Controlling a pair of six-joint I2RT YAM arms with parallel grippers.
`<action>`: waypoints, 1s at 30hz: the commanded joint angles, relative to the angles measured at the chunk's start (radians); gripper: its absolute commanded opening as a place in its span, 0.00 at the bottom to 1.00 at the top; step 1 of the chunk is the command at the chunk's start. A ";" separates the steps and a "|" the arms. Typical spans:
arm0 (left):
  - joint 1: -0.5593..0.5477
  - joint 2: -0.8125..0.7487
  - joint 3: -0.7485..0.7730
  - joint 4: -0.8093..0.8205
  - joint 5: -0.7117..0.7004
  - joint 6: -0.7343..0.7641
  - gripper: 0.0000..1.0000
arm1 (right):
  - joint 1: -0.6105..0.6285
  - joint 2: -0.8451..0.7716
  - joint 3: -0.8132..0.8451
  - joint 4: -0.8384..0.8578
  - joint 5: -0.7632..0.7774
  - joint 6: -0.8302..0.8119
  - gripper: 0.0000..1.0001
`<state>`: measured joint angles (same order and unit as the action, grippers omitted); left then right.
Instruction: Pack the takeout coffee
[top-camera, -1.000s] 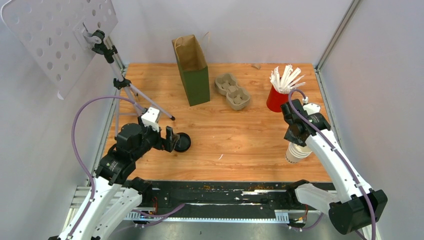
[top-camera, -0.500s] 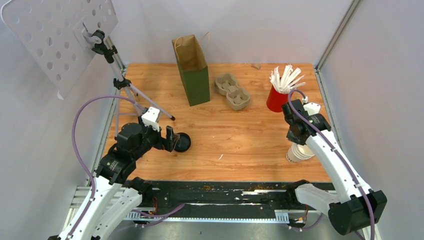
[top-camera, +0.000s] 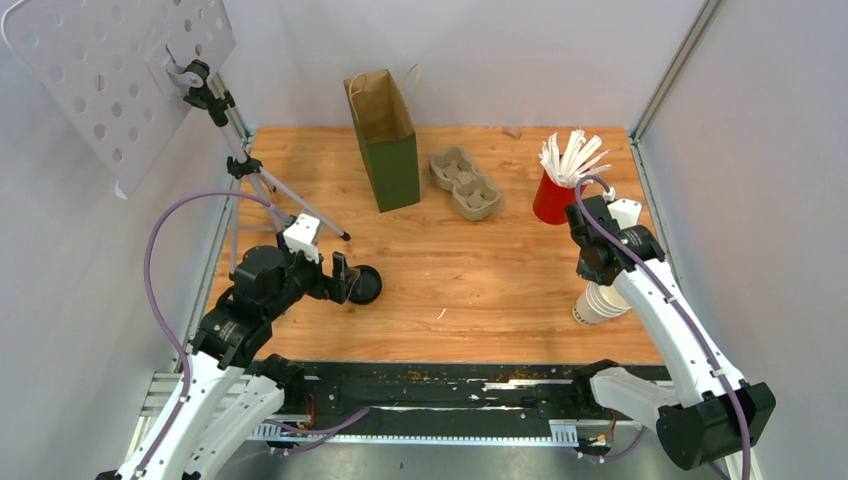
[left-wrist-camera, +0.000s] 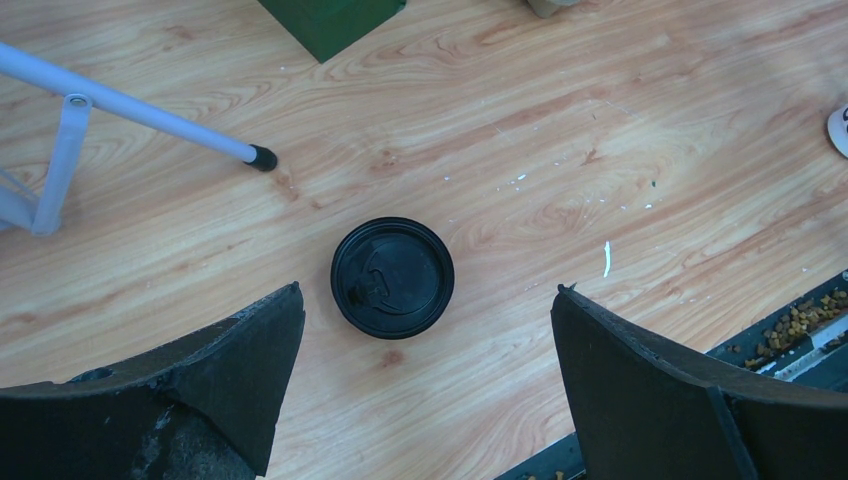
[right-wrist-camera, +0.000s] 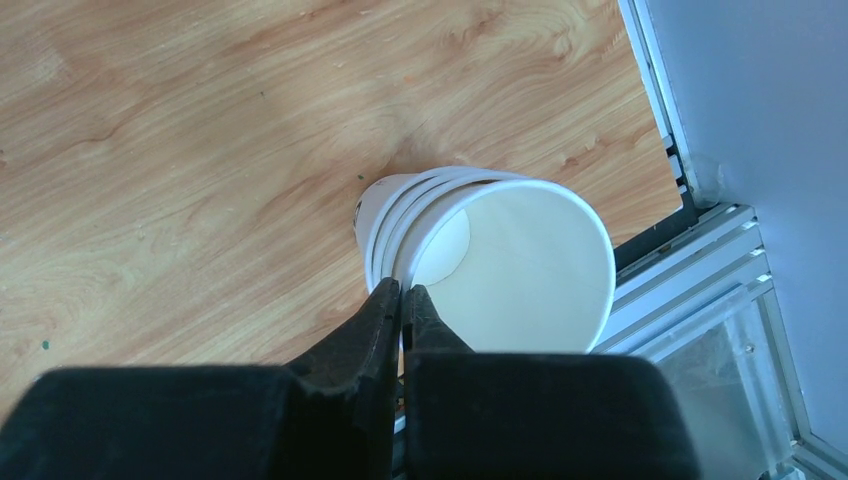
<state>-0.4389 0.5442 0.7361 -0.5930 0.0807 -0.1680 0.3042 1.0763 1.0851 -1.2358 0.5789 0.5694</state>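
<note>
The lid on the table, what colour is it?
The lid is black, plain all over; the left wrist view shows it best.

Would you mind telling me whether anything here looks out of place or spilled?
Brown crumbs lie scattered along the black rail at the near edge, like a spill. The nested white paper cups lean tilted and lidless in the shut right gripper, while a round black plastic lid lies alone beneath the open left gripper.
</note>
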 joint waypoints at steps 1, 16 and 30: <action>-0.004 -0.001 0.009 0.036 0.010 0.019 1.00 | -0.007 0.001 0.063 0.013 0.053 -0.035 0.00; -0.003 -0.005 0.008 0.036 -0.001 0.021 1.00 | -0.006 0.055 0.263 -0.107 0.096 -0.094 0.00; -0.004 -0.005 0.008 0.035 -0.013 0.020 1.00 | -0.003 0.101 0.599 -0.174 -0.016 -0.195 0.00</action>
<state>-0.4389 0.5438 0.7361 -0.5930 0.0765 -0.1680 0.3042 1.1671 1.5482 -1.3960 0.6090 0.4324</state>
